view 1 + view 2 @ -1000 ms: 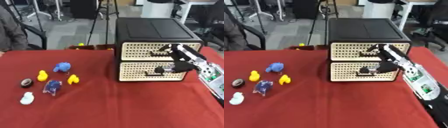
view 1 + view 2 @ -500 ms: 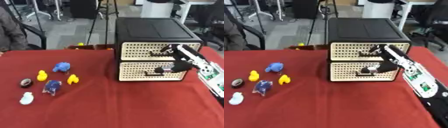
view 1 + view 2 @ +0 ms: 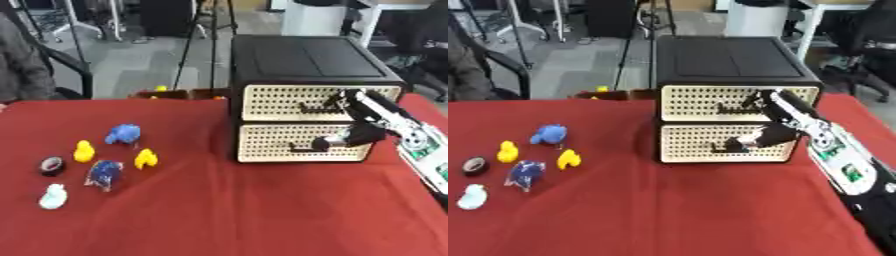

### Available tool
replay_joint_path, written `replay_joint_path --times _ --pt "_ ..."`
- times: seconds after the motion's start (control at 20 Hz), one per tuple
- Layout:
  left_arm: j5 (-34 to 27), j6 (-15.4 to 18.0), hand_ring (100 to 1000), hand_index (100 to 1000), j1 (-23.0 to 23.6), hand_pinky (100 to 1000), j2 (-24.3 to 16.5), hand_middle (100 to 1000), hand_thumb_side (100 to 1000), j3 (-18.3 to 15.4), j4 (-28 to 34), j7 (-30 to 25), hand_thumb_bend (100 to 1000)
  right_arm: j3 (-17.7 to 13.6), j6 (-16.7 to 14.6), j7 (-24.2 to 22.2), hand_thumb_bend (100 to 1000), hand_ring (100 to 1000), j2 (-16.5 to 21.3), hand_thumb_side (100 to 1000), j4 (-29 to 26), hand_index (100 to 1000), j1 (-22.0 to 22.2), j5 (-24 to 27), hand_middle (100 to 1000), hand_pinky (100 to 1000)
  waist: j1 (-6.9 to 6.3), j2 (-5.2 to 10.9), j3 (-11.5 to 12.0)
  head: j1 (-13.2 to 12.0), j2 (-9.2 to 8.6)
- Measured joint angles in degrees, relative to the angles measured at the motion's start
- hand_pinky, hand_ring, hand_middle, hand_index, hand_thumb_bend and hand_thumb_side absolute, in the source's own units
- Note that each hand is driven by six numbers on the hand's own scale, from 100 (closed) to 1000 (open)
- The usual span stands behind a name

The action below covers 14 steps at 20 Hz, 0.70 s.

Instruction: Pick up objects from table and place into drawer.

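Cabinet: black two-drawer cabinet with cream perforated fronts [image 3: 302, 95], on the red tabletop [image 3: 219, 210], both drawers shut.
Right robot hand: the right robot hand [image 3: 350, 137] is at the upper drawer handle, fingers wide open.
Change: the hand is lower than one second ago.
Toys: small yellow duck [image 3: 145, 158], blue lump [image 3: 122, 134], well left of the cabinet.
Room: bare cloth in front of the cabinet.

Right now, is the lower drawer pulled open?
No. The lower drawer sits flush with the cabinet front, with the right hand at the upper drawer's handle.
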<state>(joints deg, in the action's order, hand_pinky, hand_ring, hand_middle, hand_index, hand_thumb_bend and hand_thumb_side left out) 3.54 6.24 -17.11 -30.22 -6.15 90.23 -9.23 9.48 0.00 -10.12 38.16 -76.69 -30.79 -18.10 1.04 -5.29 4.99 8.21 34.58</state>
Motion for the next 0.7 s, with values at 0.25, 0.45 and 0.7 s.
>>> replay_joint_path --times 0.25,0.45,0.7 --pt "0.0 0.0 660 786 0.0 696 0.0 633 950 0.0 0.0 0.0 234 0.0 0.0 -0.9 1000 100 0.0 463 0.8 691 -0.1 -1.2 117 100 0.07 0.0 0.0 0.0 0.0" --pt "0.0 0.0 660 786 0.0 696 0.0 633 952 0.0 0.0 0.0 232 0.0 -0.1 -1.6 1000 100 0.0 465 1.0 669 -0.3 -1.8 116 100 0.06 0.0 0.0 0.0 0.0" --pt "0.0 0.0 660 786 0.0 696 0.0 634 952 0.0 0.0 0.0 232 0.0 -0.4 -1.9 1000 100 0.0 466 1.1 663 -0.5 -2.6 116 100 0.06 0.0 0.0 0.0 0.0"
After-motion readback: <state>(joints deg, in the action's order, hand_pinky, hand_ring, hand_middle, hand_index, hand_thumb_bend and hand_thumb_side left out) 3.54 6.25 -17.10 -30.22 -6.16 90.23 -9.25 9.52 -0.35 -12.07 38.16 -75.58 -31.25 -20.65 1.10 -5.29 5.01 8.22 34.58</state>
